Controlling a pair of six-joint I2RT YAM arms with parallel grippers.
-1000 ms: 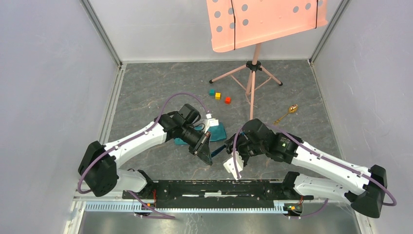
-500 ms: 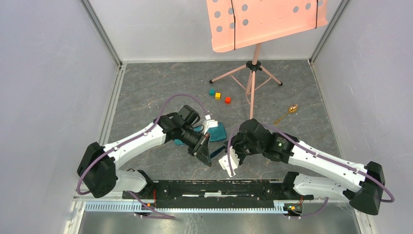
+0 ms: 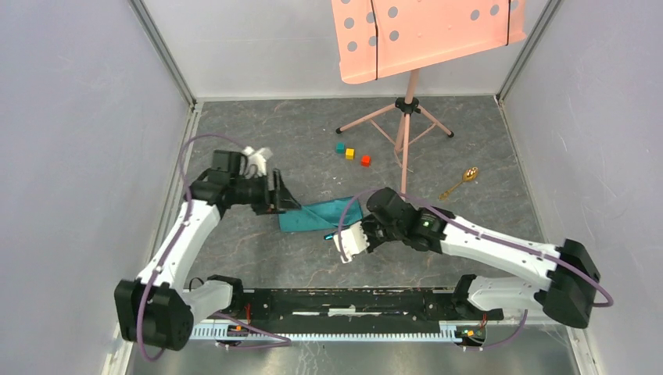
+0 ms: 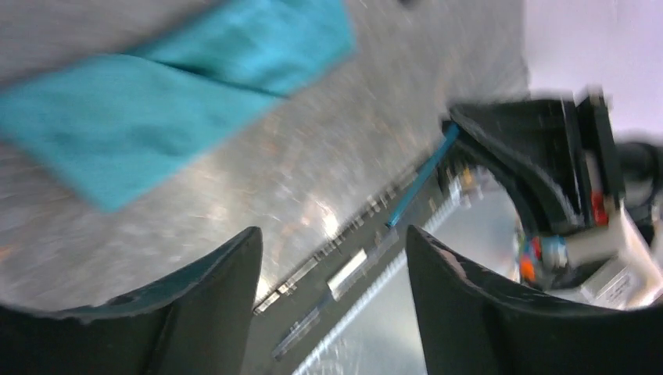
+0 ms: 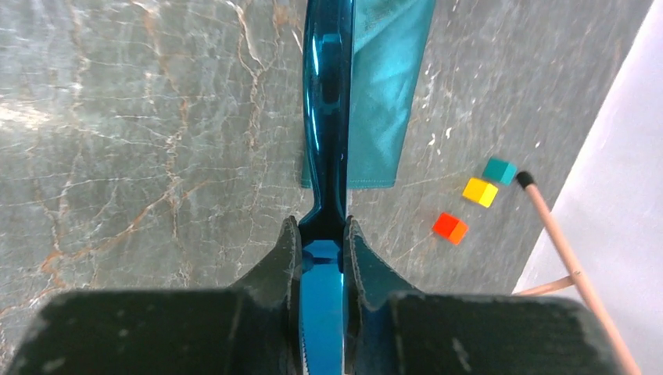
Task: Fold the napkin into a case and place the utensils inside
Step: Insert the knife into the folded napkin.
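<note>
Napkin: the napkin point(image 3: 317, 215) is teal, folded into a long strip, flat on the table point(image 3: 234, 141) between the 2 arms.
How napkin handles: we think it's soft, light & floppy. It'll slide or bunch up if pushed, so pinch 1 edge or corner, not the middle.
Blue utensil: the blue utensil point(image 5: 327, 117) is thin, shiny & hard. It looks slippery, so hold it low on the handle & keep it straight.
Right gripper: the right gripper point(image 5: 322, 230) has its fingers pinching the blue utensil's handle. The long end points along the cloth's edge.
Left gripper: the left gripper point(image 4: 332, 242) has its fingers spread w/ nothing between them. It's just beside the strip's left end.
Gold spoon: the gold spoon point(image 3: 461, 181) lies on the table, well apart from the cloth, on the right. It looks small, hard & light. We'd grab it mid-handle.
Case: the case point(image 5: 383, 94) looks flat. We see nothing poking out of it, and we can't tell if the blue tip is in the fold or just on top.
Other stuff: 3 cubes point(image 5: 479, 191) sit near the pink stand point(image 3: 406, 117), not in anything.
Next, we think: lift 1 flap so the blue utensil can slip in.
</note>
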